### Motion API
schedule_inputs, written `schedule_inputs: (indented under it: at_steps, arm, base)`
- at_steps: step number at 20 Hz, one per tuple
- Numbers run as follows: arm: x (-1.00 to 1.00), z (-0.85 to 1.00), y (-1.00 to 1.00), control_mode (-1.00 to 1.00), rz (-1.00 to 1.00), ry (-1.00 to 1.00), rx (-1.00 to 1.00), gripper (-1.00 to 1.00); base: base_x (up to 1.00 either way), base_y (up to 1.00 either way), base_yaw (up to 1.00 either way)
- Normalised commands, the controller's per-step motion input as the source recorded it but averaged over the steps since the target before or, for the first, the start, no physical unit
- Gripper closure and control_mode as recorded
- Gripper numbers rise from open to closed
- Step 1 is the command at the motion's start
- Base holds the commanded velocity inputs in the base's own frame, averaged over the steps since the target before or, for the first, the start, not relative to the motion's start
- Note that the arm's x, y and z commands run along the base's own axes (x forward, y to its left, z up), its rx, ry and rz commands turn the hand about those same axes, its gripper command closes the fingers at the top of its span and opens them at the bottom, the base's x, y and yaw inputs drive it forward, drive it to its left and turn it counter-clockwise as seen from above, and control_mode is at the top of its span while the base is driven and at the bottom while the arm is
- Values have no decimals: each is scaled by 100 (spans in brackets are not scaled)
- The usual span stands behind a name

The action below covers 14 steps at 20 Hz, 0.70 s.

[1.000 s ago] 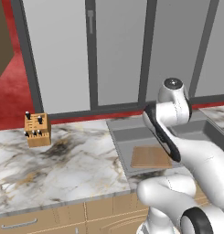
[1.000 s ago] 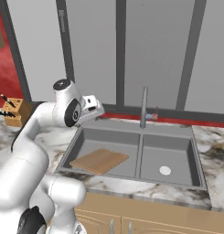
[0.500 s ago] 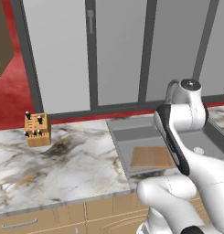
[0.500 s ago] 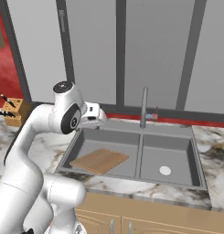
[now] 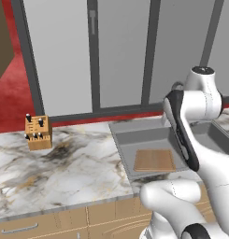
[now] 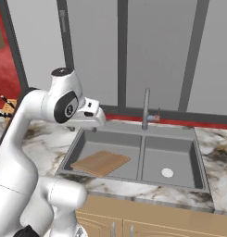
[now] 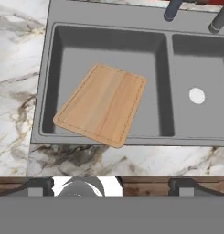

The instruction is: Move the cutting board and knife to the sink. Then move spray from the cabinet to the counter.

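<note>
While the cutting board (image 5: 154,160) already lay inside the sink (image 5: 134,134) in the left base view, tipped a little against the near wall of the left basin, the arm stood over the basin with nothing carried. Left of the sink on the counter (image 5: 64,172) stood a knife block (image 5: 38,132), well apart from the basin; the loose knife could not be made out anywhere around it. Judging from that, the board step was finished and the knife was the step in hand.

From the right base view, the gripper (image 6: 97,118) hovered above the sink's left rear corner, clear of the board (image 6: 101,162). The faucet (image 6: 145,108) rose behind the divider between the two basins, and the right basin held only its drain. A wide window with grey panes stood behind the sink; the spray was not to be seen, presumably behind a cabinet door.

Through the hand view, looking down on the sink (image 7: 49,55), the board (image 7: 103,104) lay askew in the left basin, and the pincer's tips stood spread wide at the lower edge with nothing between them. The next move likely called for swinging away from the sink to find the knife. Nothing blocked the way over the counter; the faucet was the one thing to clear.
</note>
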Motion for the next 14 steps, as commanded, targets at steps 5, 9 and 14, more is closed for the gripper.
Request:
schedule_inputs:
  at_steps: [5, 9, 14]
  arm:
    - [-49, 15, 0, -100, -1, 15, 16, -100]
    - [-21, 2, 1, -100, -4, 0, 1, -100]
    - [-34, 1, 0, -100, 1, 0, -2, -100]
  base:
    - [0, 0, 0]
    - [0, 0, 0]
    - [0, 0, 0]
